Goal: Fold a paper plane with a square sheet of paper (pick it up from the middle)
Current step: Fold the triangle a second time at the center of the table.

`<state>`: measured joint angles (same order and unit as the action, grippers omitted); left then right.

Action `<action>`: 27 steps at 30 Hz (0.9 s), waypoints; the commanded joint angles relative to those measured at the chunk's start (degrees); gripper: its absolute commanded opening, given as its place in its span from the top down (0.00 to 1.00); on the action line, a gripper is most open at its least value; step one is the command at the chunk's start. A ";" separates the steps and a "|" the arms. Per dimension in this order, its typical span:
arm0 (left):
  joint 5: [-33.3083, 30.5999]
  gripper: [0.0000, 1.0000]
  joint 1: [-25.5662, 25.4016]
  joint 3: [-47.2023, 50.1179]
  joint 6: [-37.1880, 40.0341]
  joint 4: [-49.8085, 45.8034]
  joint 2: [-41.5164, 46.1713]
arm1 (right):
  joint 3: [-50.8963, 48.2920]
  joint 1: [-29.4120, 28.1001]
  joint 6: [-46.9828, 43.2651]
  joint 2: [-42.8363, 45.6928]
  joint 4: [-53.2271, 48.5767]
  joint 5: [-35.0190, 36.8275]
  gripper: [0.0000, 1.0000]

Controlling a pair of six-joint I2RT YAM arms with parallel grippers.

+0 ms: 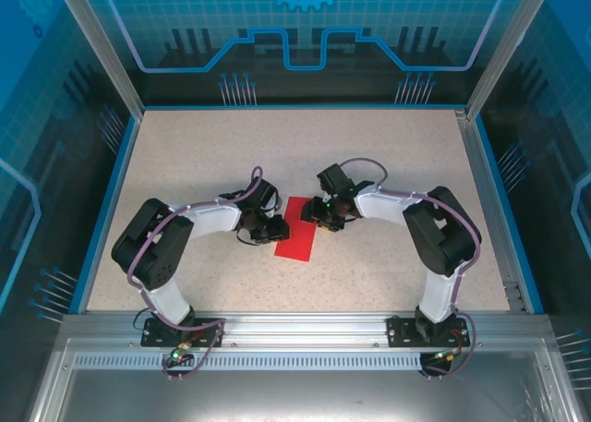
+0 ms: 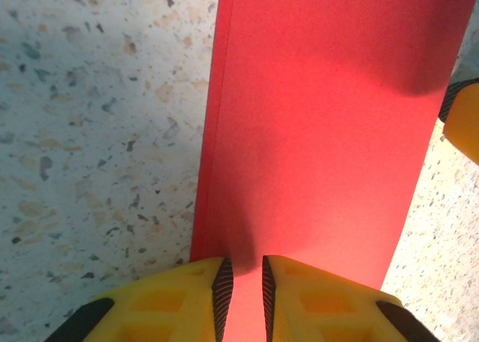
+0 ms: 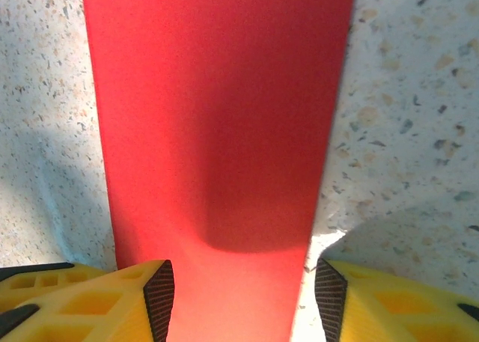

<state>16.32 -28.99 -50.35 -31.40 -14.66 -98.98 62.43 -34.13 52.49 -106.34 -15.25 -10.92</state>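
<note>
Sheet, handling (our judgement): thin, light and limp. It will buckle if pushed from an edge, slide on the smooth top, and any pinch will leave a crease for good. It lies flat with no raised lip, so an edge grab looks poor. It would be better to hold one end down and lift or nip along the long centre line, where the task wants it taken.

Look: the square sheet of paper [image 1: 295,230] is bright red and matte, and now a narrow rectangle, not a square. In the left wrist view [image 2: 322,132] a second edge runs just inside one long side, so we judge it to be doubled over. Corners are crisp in the right wrist view [image 3: 217,117]. There is no point or dart shape yet.

Place: it is mid-table [image 1: 185,163], slightly slanted, between the two grippers.

Left gripper [image 1: 274,228] is at the sheet's near-left end. Its fingers [image 2: 247,271] are drawn almost together, with red showing in the thin slit. We cannot tell whether they nip the paper or only rest on it.

Right gripper [image 1: 320,214] is at the far-right end. Its fingers [image 3: 243,282] are part open, one pad over the red and the other just off its edge, holding nothing.
</note>
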 commanded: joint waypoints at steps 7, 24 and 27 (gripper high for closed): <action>-2.45 0.76 -0.19 1.14 1.60 -1.71 -3.52 | 3.47 -1.72 -0.57 -2.46 -1.54 -0.03 0.44; -2.24 0.76 -0.11 1.92 1.64 -0.46 -4.47 | -2.60 -1.99 1.31 3.50 9.17 -6.45 0.44; -1.69 0.76 -0.16 2.08 1.28 0.00 -4.41 | -5.93 -1.94 1.26 4.89 12.59 -7.37 0.44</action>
<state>17.37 -28.99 -50.35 -31.29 -12.49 -99.81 59.05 -35.59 53.19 -103.83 -6.76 -15.94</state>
